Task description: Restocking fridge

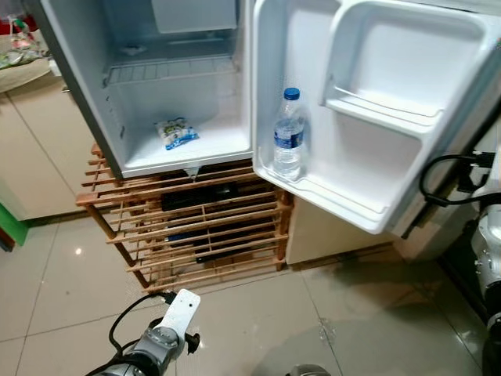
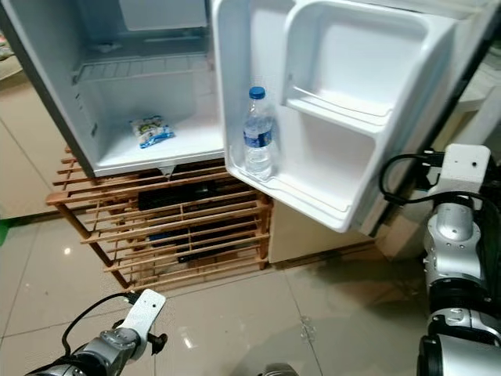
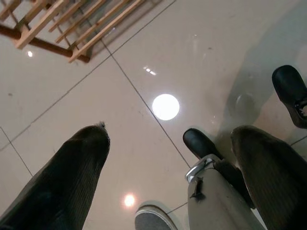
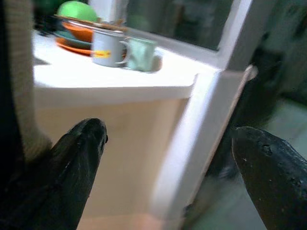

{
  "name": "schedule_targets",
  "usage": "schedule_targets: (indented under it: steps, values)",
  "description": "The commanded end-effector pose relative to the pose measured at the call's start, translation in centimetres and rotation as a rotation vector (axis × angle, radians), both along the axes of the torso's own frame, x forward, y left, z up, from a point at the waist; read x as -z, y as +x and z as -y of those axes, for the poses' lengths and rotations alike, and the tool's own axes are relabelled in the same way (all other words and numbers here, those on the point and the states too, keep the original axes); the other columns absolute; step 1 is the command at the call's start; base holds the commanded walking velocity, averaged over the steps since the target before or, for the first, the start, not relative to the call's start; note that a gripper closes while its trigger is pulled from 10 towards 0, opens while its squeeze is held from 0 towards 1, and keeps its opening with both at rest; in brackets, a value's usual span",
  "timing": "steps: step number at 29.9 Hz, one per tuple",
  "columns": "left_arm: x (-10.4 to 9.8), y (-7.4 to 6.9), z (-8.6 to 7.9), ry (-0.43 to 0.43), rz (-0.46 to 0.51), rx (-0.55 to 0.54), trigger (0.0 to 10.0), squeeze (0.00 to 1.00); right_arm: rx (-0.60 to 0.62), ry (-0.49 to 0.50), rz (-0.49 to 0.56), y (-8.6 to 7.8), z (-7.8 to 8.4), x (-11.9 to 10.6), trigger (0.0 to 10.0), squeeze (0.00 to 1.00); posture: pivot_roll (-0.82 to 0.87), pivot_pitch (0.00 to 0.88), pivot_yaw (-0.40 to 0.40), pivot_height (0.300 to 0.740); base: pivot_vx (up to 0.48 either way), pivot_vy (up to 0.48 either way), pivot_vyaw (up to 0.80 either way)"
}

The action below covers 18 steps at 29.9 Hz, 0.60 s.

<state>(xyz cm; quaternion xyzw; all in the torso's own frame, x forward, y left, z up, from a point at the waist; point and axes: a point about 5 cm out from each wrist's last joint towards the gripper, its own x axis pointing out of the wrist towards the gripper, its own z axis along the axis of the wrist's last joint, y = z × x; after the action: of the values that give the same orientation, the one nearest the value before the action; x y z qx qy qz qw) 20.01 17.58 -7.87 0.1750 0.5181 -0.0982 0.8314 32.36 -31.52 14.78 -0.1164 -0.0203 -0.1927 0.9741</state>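
The left gripper (image 3: 168, 158) hangs low over the shiny floor (image 3: 144, 62). Its two black fingers (image 3: 67, 177) are spread wide and hold nothing. The right gripper (image 4: 168, 158) is out to the right of the fridge door (image 1: 368, 117). Its fingers (image 4: 76, 163) are wide apart too, and empty, pointing at a white counter (image 4: 110, 76) with two cups (image 4: 122, 51). The little fridge (image 1: 94, 86) stands open on a wooden rack (image 1: 196, 227). A water bottle (image 1: 289, 135) stands upright in the bottom door shelf. A small snack packet (image 1: 176, 132) lies on the fridge's bottom.
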Motion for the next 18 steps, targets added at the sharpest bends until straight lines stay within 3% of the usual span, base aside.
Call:
schedule_targets:
  steps: [1,2,3,4,5,6,8,10,12,13,15,18]
  values:
    - [-0.1,0.2,-0.3,0.007,-0.003,-0.002,10.0,0.0,-0.183,0.025,0.034,1.2,-3.2,-1.3,10.0,0.0,-0.2,0.0,0.029,0.74,0.0,0.0,0.0]
    - [-0.1,0.1,-0.4,0.012,-0.012,0.006,10.0,0.0,-0.262,0.042,0.025,1.2,-4.6,-1.4,10.0,0.0,-0.2,0.0,0.03,0.74,0.0,0.0,0.0]
    - [0.0,-0.2,-0.7,0.029,-0.034,0.03,10.0,0.0,-0.422,0.053,0.008,0.9,-7.2,-1.8,10.0,0.0,-0.2,0.0,0.03,0.74,0.0,0.0,0.0]
    - [0.0,-0.2,-0.7,0.029,-0.034,0.03,10.0,0.0,-0.422,0.053,0.008,0.9,-7.2,-1.8,10.0,0.0,-0.2,0.0,0.03,0.74,0.0,0.0,0.0]
    - [0.3,-0.8,-1.0,0.049,-0.069,0.05,10.0,0.0,-0.634,0.066,-0.013,-0.1,-10.5,-2.6,10.0,0.0,-0.2,0.0,0.03,0.74,0.0,0.0,0.0]
    - [0.3,-0.8,-1.0,0.049,-0.069,0.05,10.0,0.0,-0.634,0.066,-0.013,-0.1,-10.5,-2.6,10.0,0.0,-0.2,0.0,0.03,0.74,0.0,0.0,0.0]
    - [0.4,-1.1,-1.3,0.064,-0.092,0.069,10.0,0.0,-0.824,0.1,-0.032,-1.7,-13.1,-3.5,10.0,0.0,-0.21,0.0,0.038,0.74,0.0,0.0,0.0]
    - [0.4,-1.2,-1.5,0.078,-0.102,0.08,10.0,0.0,-0.993,0.186,-0.048,-3.5,-14.6,-4.5,10.0,0.0,-0.21,0.0,0.04,0.74,0.0,0.0,0.0]
    - [0.3,-1.1,-1.5,0.08,-0.104,0.081,10.0,0.0,-1.046,0.288,-0.052,-4.2,-14.1,-5.0,10.0,0.0,-0.22,0.0,0.038,0.74,0.0,0.0,0.0]
    - [0.3,-1.1,-1.5,0.08,-0.104,0.081,10.0,0.0,-1.046,0.288,-0.052,-4.2,-14.1,-5.0,10.0,0.0,-0.22,0.0,0.038,0.74,0.0,0.0,0.0]
    - [0.4,-1.2,-1.5,0.074,-0.11,0.082,10.0,0.0,-0.949,0.344,-0.056,-3.7,-12.0,-4.4,10.0,0.0,-0.21,0.0,0.038,0.74,0.0,0.0,0.0]
    - [0.5,-1.3,-1.4,0.061,-0.118,0.086,10.0,0.0,-0.843,0.36,-0.058,-3.2,-11.0,-4.1,10.0,0.0,-0.21,0.0,0.042,0.74,0.0,0.0,0.0]
